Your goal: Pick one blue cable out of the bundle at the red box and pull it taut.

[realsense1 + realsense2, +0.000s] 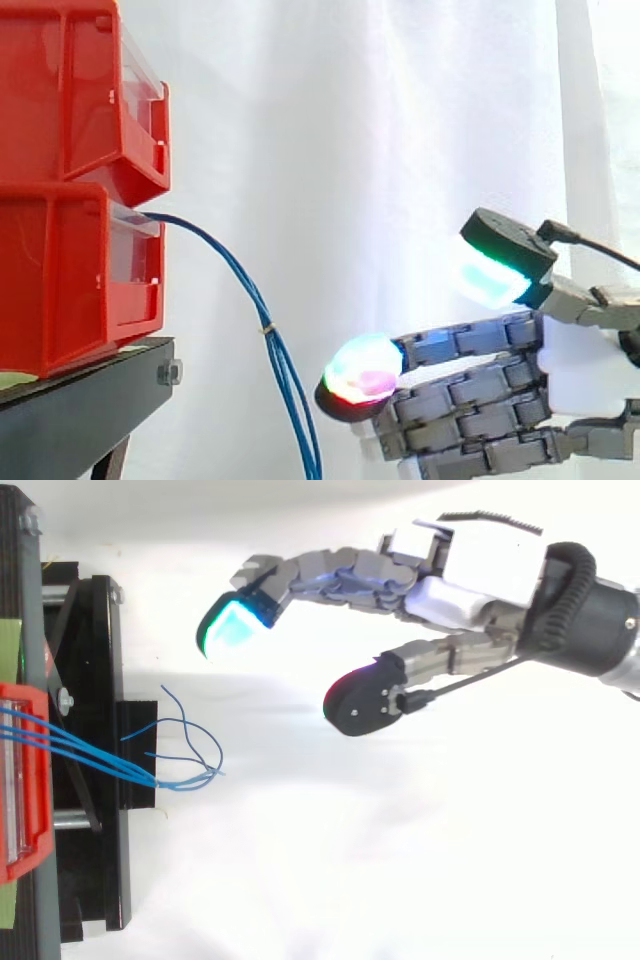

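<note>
Blue cables [265, 320] hang lower centre, untouched | hand [500, 400] lower right, fingers apart, empty | step: approach | next: pinch one strand

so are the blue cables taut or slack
Slack: the blue cables sag in a curve from the lower red bin; the open hand is apart.

2 bins [60, 270]: bright red, clear pale fronts. Cables [292, 395]: plain blue. Small yellowish tie [267, 328] round bundle. Stand [85, 400]: black, with lime-green strip [9, 645] at edge. Curtain [350, 130]: plain white. Hand [585, 375]: white palm, grey fingers with bluish sheen, black backs to tips. Fingertips [488, 276]: 1 glows cyan to green, another mottled magenta, green and red.
</note>
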Controlling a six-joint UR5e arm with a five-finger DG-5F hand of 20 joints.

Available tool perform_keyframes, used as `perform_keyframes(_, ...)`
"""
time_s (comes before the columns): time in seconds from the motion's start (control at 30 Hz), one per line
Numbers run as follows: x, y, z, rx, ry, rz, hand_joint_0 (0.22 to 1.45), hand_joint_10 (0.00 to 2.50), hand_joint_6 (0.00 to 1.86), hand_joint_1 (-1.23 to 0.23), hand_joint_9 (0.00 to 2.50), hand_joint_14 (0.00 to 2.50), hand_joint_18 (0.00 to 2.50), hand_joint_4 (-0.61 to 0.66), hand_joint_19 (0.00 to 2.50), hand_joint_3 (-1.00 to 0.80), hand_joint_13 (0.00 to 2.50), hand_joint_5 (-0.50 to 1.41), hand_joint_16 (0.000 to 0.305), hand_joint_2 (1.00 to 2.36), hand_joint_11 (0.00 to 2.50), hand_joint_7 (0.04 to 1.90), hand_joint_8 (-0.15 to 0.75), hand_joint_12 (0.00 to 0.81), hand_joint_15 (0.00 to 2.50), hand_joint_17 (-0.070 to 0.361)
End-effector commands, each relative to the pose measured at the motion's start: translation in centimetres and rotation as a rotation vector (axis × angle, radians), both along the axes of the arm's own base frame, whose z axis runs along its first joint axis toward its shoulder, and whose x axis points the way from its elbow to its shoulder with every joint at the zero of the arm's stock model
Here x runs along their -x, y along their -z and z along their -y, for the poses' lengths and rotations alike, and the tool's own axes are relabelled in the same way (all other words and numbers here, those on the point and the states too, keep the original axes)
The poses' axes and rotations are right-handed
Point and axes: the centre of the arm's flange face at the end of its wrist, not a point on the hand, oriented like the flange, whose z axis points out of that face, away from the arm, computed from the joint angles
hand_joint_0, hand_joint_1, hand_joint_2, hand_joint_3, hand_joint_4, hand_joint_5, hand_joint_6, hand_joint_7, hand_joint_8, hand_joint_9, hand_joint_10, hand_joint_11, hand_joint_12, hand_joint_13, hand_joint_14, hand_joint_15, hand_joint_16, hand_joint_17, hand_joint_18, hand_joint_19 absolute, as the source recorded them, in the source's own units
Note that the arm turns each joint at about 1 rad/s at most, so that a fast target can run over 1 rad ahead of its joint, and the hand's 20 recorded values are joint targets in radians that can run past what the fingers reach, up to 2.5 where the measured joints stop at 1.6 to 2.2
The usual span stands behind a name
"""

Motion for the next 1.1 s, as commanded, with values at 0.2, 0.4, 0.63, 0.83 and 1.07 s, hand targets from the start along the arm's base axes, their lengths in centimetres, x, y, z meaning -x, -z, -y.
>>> perform_keyframes(0.2, -1.2, 0.8, -0.2, 0.02, -0.015, 0.02, 0.43, 0.0, 0.5, -0.58, 0.19, 0.0, 0.0, 0.27, 0.05, -0.5, 0.01, -0.22, 0.064, 1.0, 0.0, 0.73, 0.284, 0.403, 0.09, 0.144)
perform_keyframes(0.4, -2.9, 2.0, -0.3, 0.018, -0.013, 0.045, 0.43, 0.0, 0.5, -0.58, 0.2, 0.0, 0.0, 0.27, 0.05, -0.5, 0.01, -0.22, 0.063, 1.0, 0.0, 0.73, 0.285, 0.402, 0.09, 0.142)
perform_keyframes(0.63, -6.7, 2.9, -1.3, 0.018, -0.079, 0.031, 0.46, 0.0, 0.5, -0.57, 0.21, 0.0, 0.0, 0.28, 0.05, -0.5, 0.01, -0.2, 0.061, 1.0, 0.0, 0.77, 0.278, 0.392, 0.09, 0.137)
perform_keyframes(0.83, -8.0, 4.3, -2.7, 0.009, -0.131, 0.026, 0.48, 0.0, 0.5, -0.57, 0.25, 0.0, 0.0, 0.32, 0.06, -0.5, 0.04, -0.17, 0.058, 1.0, 0.0, 0.88, 0.279, 0.384, 0.09, 0.131)
perform_keyframes(1.07, -8.1, 4.2, -3.5, 0.005, -0.145, 0.03, 0.5, 0.0, 0.5, -0.6, 0.28, 0.0, 0.0, 0.3, 0.06, -0.5, 0.06, -0.15, 0.056, 1.0, 0.0, 0.99, 0.275, 0.37, 0.08, 0.125)
